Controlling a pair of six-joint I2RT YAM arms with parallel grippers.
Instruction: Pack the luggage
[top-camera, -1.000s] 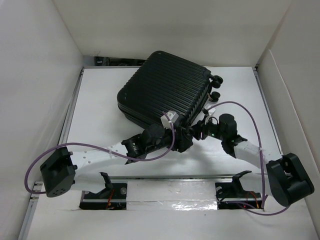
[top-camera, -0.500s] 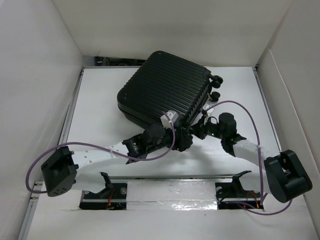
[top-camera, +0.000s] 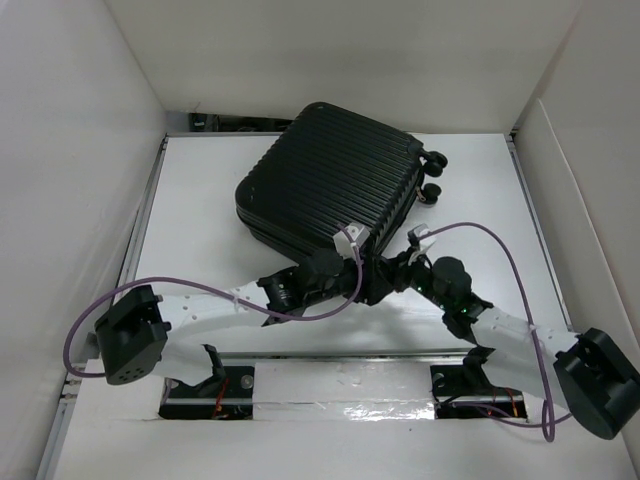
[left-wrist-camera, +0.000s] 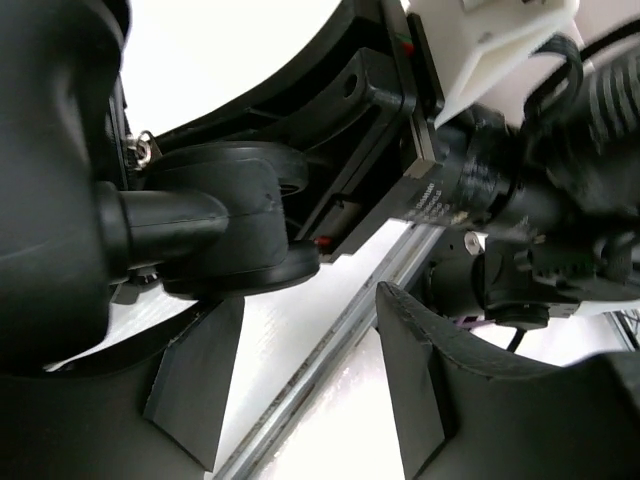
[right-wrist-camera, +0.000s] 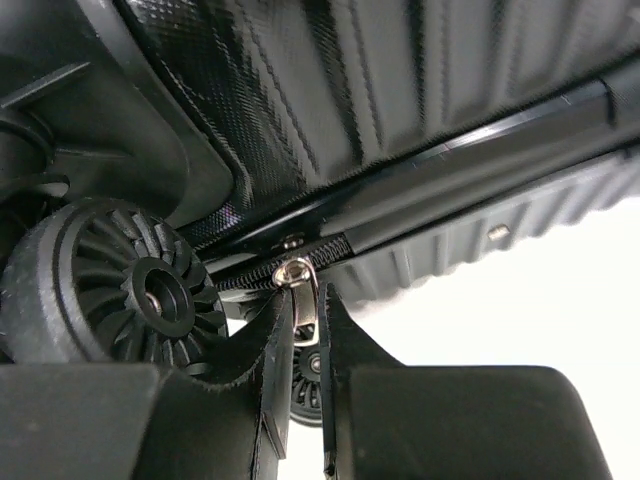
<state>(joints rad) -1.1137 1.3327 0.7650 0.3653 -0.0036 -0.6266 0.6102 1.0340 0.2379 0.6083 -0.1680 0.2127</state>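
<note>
The luggage is a black ribbed hard-shell suitcase lying shut on the white table, its wheels at the right. My right gripper is at its near right edge. In the right wrist view it is shut on the silver zipper pull, just under the zipper track and beside a wheel; the ribbed shell is above. My left gripper sits just near of that corner. In the left wrist view it is open and empty over the table.
White walls enclose the table on three sides. A metal rail runs along the near edge between the arm bases. Purple cables loop over both arms. The right arm's wrist fills the left wrist view close by.
My right arm has drawn nearer, its gripper sliding a little toward me along the suitcase's edge with the zipper pull. My left wrist has shifted slightly right. The suitcase stays put.
</note>
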